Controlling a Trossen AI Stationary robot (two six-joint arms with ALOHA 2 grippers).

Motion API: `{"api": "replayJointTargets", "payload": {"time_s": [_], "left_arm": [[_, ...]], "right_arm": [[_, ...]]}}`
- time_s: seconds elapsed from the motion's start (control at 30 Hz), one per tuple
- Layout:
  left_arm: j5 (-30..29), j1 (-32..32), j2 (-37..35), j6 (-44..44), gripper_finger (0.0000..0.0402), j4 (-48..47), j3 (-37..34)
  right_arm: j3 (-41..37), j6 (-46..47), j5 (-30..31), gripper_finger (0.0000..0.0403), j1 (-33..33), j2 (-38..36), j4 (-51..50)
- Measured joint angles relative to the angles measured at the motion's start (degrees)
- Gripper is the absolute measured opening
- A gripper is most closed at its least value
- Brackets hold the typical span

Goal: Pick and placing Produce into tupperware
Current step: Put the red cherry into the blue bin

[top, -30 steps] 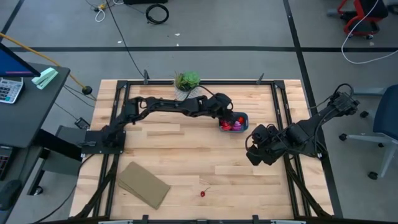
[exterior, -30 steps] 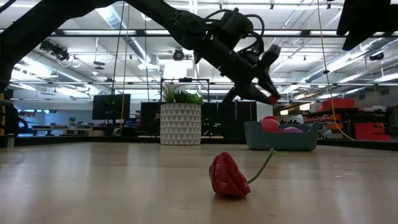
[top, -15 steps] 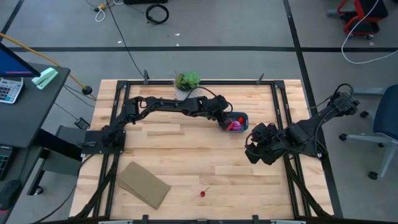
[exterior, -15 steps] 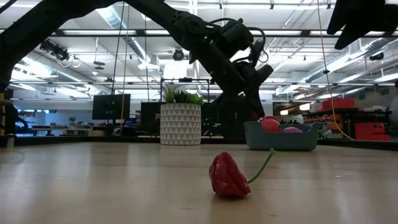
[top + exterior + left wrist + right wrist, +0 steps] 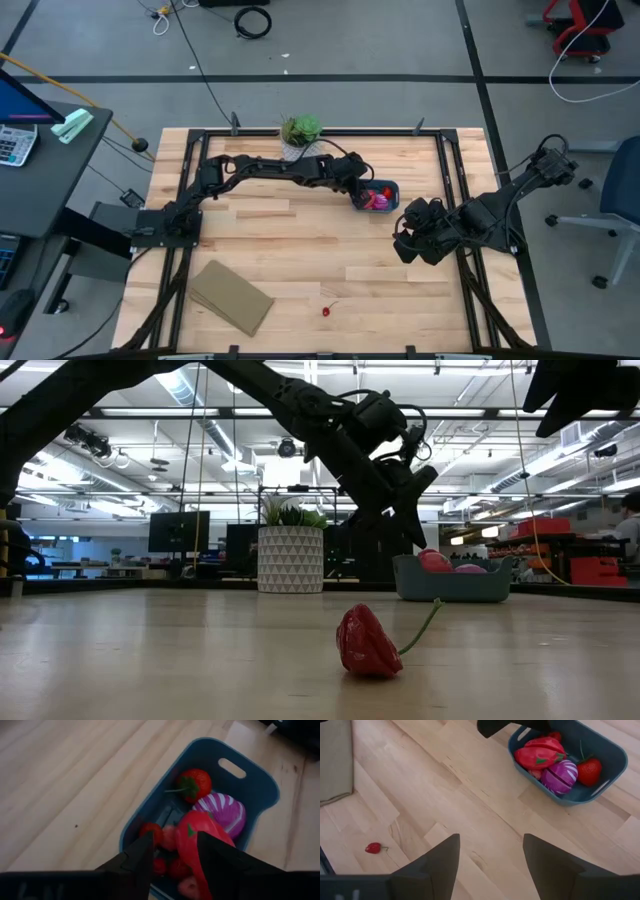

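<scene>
Pale wooden planks are forming the work table, framed in black rails; on the high view, a potted plant is standing at 12 o'clock and a tan slab is lying at 7 o'clock.

The left gripper is hanging at the teal tub, right of centre; its jaws are standing narrowly apart around a long red pepper, which is already resting among the tub's contents; whether they are gripping it, I cannot tell.

The right gripper is waiting just beyond the tub toward 4 o'clock, jaws spread wide and holding nothing.

Judgement: the placing is nearly complete; the fingers should part fully and lift straight up, so the pepper is not dragged out or the tub nudged.

Count: one tub; inside it, one strawberry, one purple-and-white striped piece, one pepper, and several small red pieces too crowded to number; one small red fruit is lying on the table at 6 o'clock.
</scene>
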Motion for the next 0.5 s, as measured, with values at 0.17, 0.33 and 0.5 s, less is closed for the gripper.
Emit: {"api": "replayJointTargets", "payload": {"time_s": [0.17, 0.33, 0.5], "left_arm": [[5.5, 0.4, -1.6, -3.3, 0.0161, -1.3, -0.1], [14.3, 1.1, -5.5, -6.5, 0.0153, -3.8, -0.1], [25.3, 2.1, -11.5, -6.9, 0.0143, -5.8, 0.0]], "right_arm": [[0.0, 0.0, 0.0, 0.0227, 0.0, 0.0, 0.7], [0.0, -6.4, -1.5, 0.0227, 0.3, 0.5, 7.9], [0.0, -16.3, -8.2, 0.0227, 0.4, 4.7, 15.6]]}}
